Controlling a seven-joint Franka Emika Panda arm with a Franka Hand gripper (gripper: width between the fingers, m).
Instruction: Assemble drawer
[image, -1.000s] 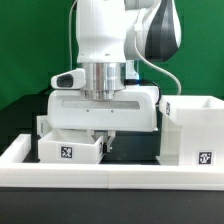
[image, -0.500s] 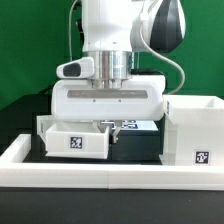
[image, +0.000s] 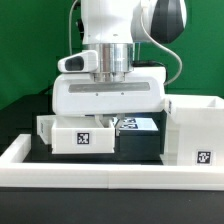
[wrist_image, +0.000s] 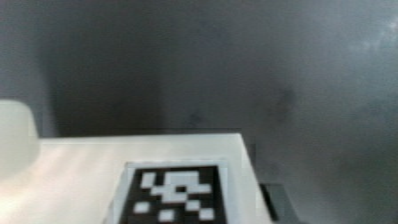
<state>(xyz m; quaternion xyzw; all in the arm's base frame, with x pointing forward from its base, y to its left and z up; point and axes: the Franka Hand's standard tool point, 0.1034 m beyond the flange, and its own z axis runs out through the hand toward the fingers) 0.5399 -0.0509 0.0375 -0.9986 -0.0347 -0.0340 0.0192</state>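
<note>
In the exterior view my gripper (image: 107, 121) hangs under the wide white hand and is shut on the right wall of a small white tray box (image: 84, 138) with a square tag on its front. The tray is held about level, just above the dark table. A second tray box (image: 43, 126) peeks out behind it on the exterior view's left. The tall boxy casing (image: 196, 132) stands at the exterior view's right, apart from the tray. The wrist view shows a white tagged face of the tray (wrist_image: 178, 190) over grey table; the fingertips are not clear there.
A long low white border wall (image: 110, 172) runs along the front and up the left side. The marker board (image: 136, 125) lies flat behind the held tray. A green backdrop closes the rear.
The gripper and the tray box have moved up and toward the exterior view's right, closer to the casing. The casing has moved slightly.
</note>
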